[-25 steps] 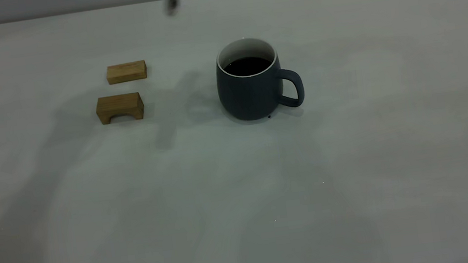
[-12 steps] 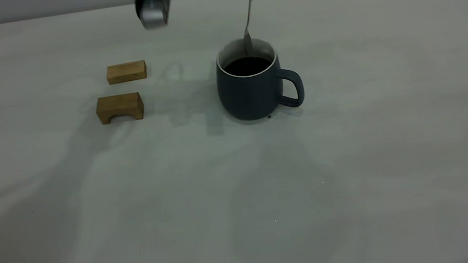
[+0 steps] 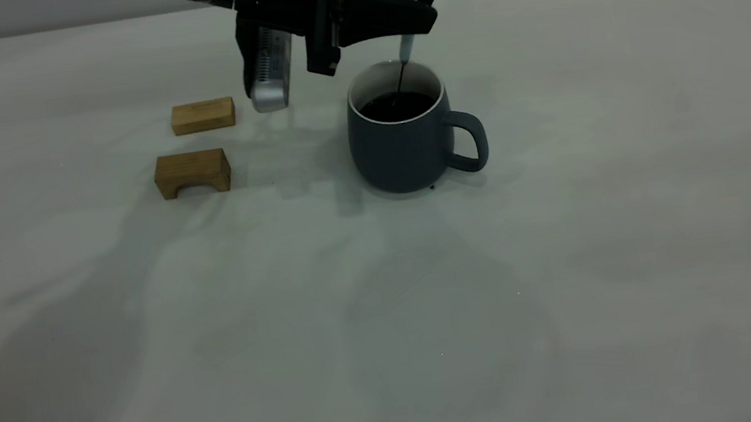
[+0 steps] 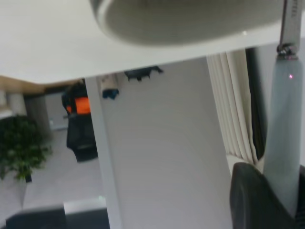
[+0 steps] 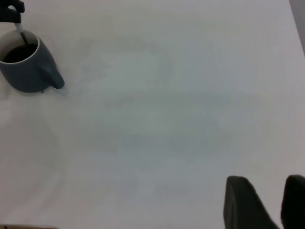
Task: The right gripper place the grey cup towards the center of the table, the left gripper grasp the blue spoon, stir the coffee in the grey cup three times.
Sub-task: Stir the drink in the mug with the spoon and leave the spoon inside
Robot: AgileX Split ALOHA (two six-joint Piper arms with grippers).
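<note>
The left gripper (image 3: 405, 29) hangs above the cup (image 3: 401, 137), clamped on the pale handle of the spoon (image 3: 404, 57). The spoon's long axis runs nearly vertical, handle up, bowl down. Its thin neck enters the coffee (image 3: 397, 106); the bowl is hidden below the dark surface. In the left wrist view the handle (image 4: 285, 129) sits between the black fingers (image 4: 252, 200), and only a blurred arc of the cup rim (image 4: 190, 24) is in frame.

The cup stands upright on the table (image 3: 567, 252), near the middle, handle pointing toward the right arm's side. Two wooden blocks (image 3: 193, 172) lie on the left arm's side of it, well apart from the cup.

The right gripper (image 5: 271, 202) is out of the exterior view. Its own wrist view shows only two dark fingertips with a gap between them, apparently parted and holding nothing, well apart from the cup (image 5: 28, 69).
</note>
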